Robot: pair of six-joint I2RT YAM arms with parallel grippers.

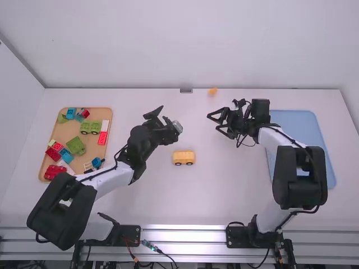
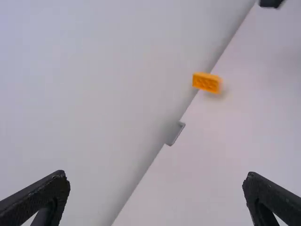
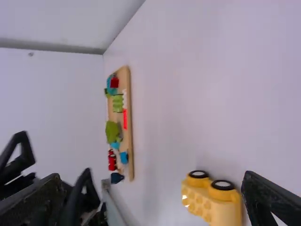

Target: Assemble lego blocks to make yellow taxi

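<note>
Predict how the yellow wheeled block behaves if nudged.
The yellow wheeled block would probably roll on its wheels if pushed lengthwise. Its boxy sides look rigid, so it should stay stiff. Low and long, it seems unlikely to tip.

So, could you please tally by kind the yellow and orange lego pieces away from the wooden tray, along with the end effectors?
Yellow wheeled piece: 1
Orange block: 1
End effectors, left and right: 2
Total: 4

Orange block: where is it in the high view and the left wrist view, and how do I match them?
High view: orange block upper part, just right of the middle, by the far edge of the table.
Left wrist view: upper part, right of the middle.
Shared landmark: grey bracket at that edge.
</note>
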